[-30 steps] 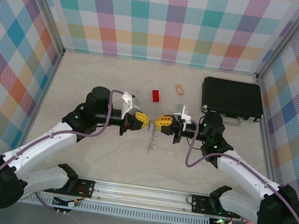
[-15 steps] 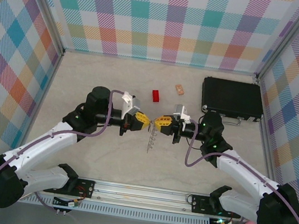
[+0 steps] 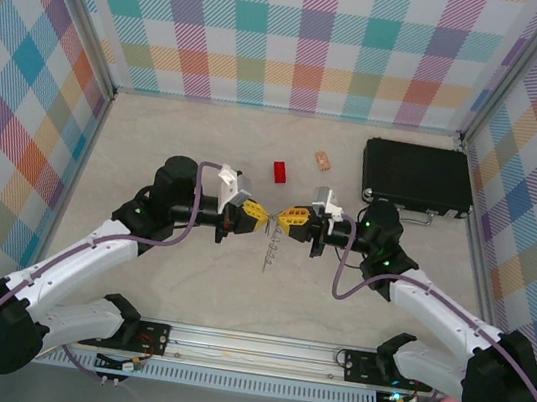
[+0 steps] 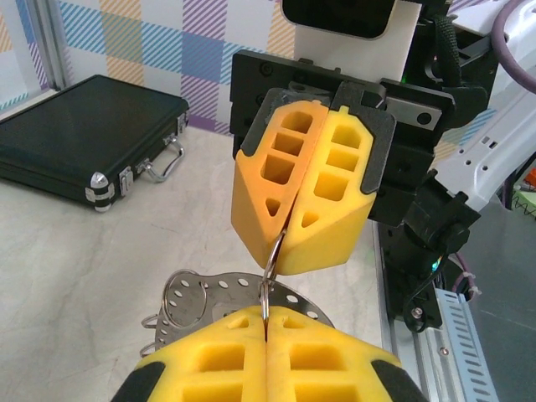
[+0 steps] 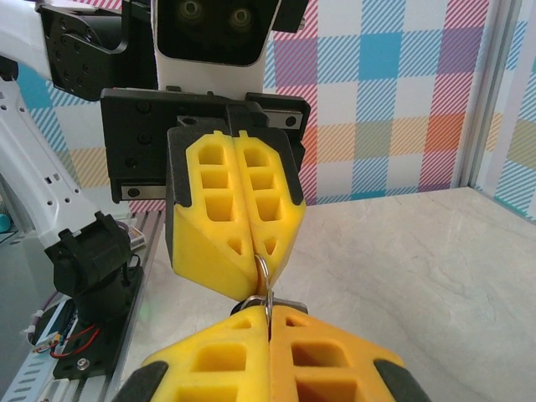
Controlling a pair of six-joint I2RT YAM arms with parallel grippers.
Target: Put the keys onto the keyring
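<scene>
My left gripper (image 3: pixel 264 217) and right gripper (image 3: pixel 283 215) meet tip to tip above the middle of the table. Both are shut on one small wire loop (image 4: pixel 273 254) of the keyring. The keyring's flat grey disc (image 4: pixel 208 291), dotted with holes, hangs below the tips and shows edge-on from above (image 3: pixel 272 252). In the left wrist view my own tips (image 4: pixel 266 322) are at the bottom, with the right gripper (image 4: pixel 285 244) opposite. The right wrist view has my tips (image 5: pixel 268 322) low, facing the left gripper (image 5: pixel 256 255). A small silver-and-dark piece (image 5: pixel 283 300) sits under the loop; I cannot tell whether it is one of the keys.
A black case (image 3: pixel 417 176) lies at the back right, also seen in the left wrist view (image 4: pixel 84 138). A red block (image 3: pixel 280 171) and a small tan block (image 3: pixel 323 159) lie behind the grippers. Checked walls enclose three sides. A metal rail (image 3: pixel 257 346) runs along the near edge.
The two grippers have not moved, and the keyring still hangs from them. Both stay shut.
</scene>
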